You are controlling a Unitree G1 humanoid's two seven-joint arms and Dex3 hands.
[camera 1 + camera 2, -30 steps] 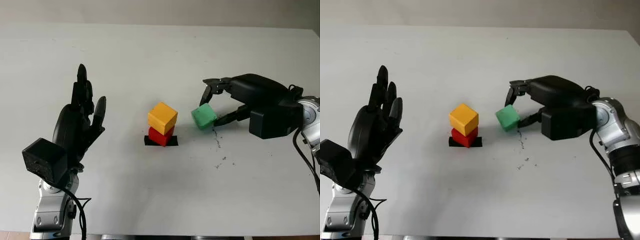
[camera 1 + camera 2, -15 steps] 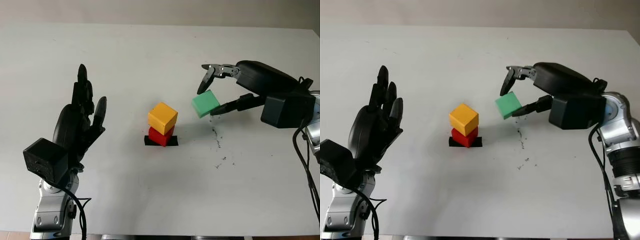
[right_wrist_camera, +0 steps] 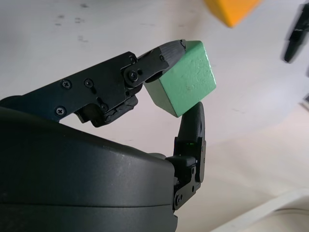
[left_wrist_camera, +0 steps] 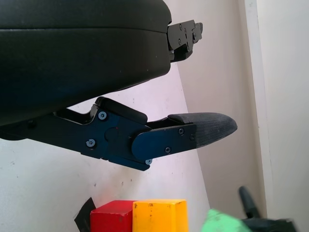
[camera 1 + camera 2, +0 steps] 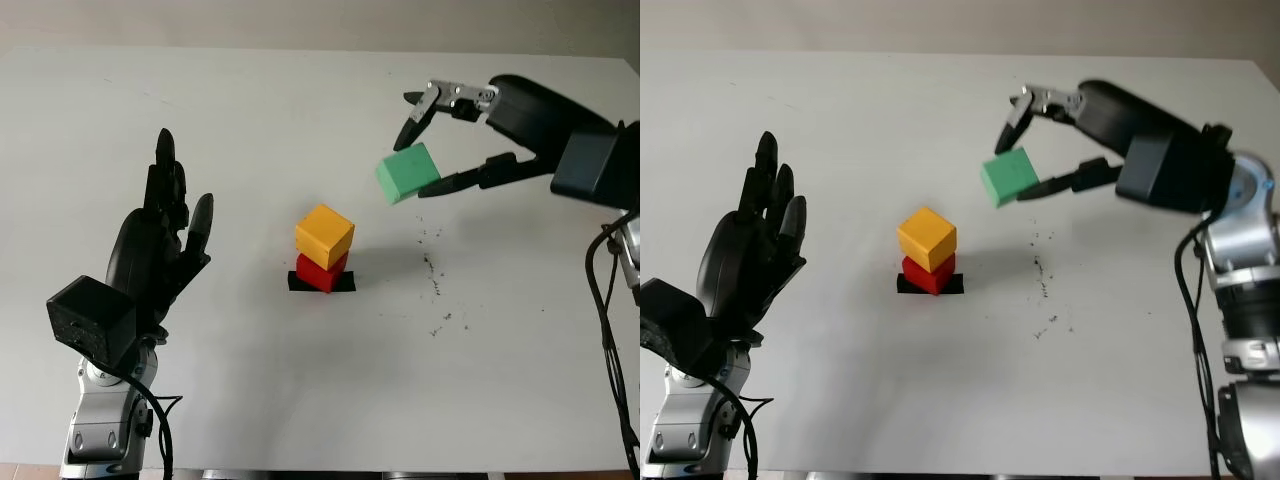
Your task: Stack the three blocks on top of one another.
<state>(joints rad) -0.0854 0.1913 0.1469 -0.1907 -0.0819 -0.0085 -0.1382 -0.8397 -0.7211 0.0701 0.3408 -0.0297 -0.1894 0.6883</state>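
A yellow block (image 5: pixel 325 235) sits on a red block (image 5: pixel 320 273), which stands on a black mark in the middle of the white table (image 5: pixel 300 110). My right hand (image 5: pixel 433 148) is shut on a green block (image 5: pixel 407 173), held in the air above and to the right of the stack. In the right wrist view the green block (image 3: pixel 188 79) is pinched between the fingertips (image 3: pixel 166 54), tilted. My left hand (image 5: pixel 165 235) is open, raised at the left of the table, well away from the stack. The left wrist view has the stack (image 4: pixel 145 215) at its edge.
Small dark specks (image 5: pixel 437 280) mark the table to the right of the stack. The table's far edge (image 5: pixel 320 48) meets a pale wall. A black cable (image 5: pixel 605 330) hangs along my right arm.
My right hand has lifted the green block off the table, rising and moving slightly away from me. The left hand and the yellow-on-red stack have not moved.
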